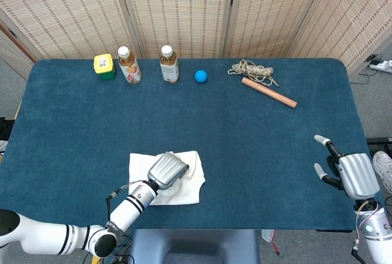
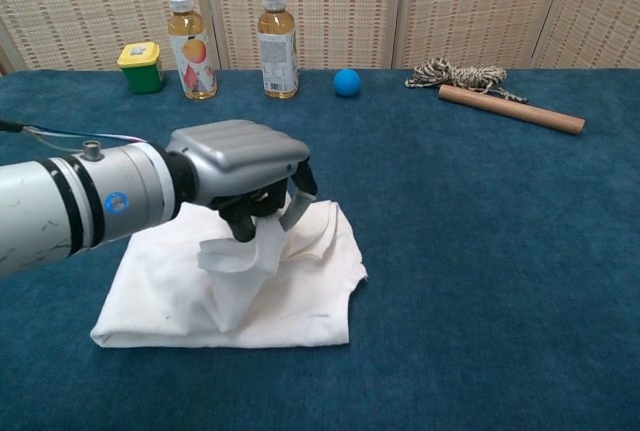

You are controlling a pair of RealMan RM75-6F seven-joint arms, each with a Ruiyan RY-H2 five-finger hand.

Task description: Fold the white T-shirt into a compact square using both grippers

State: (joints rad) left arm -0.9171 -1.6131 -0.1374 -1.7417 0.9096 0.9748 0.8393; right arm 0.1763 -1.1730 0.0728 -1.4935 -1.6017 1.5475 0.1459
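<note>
The white T-shirt (image 1: 184,181) (image 2: 300,296) lies partly folded near the table's front edge, left of centre. My left hand (image 1: 166,169) (image 2: 240,166) hovers over its middle and grips a lifted fold of the cloth, which hangs from the fingers. The shirt's left part is drawn in under that fold. My right hand (image 1: 349,172) stays at the table's right front, off the shirt, fingers spread and holding nothing. The chest view does not show it.
Along the back stand a yellow-lidded green jar (image 1: 104,66) (image 2: 141,66), two drink bottles (image 1: 129,65) (image 1: 168,64), a blue ball (image 1: 201,76) (image 2: 346,82), a coil of rope (image 1: 252,70) and a wooden stick (image 1: 268,92) (image 2: 510,108).
</note>
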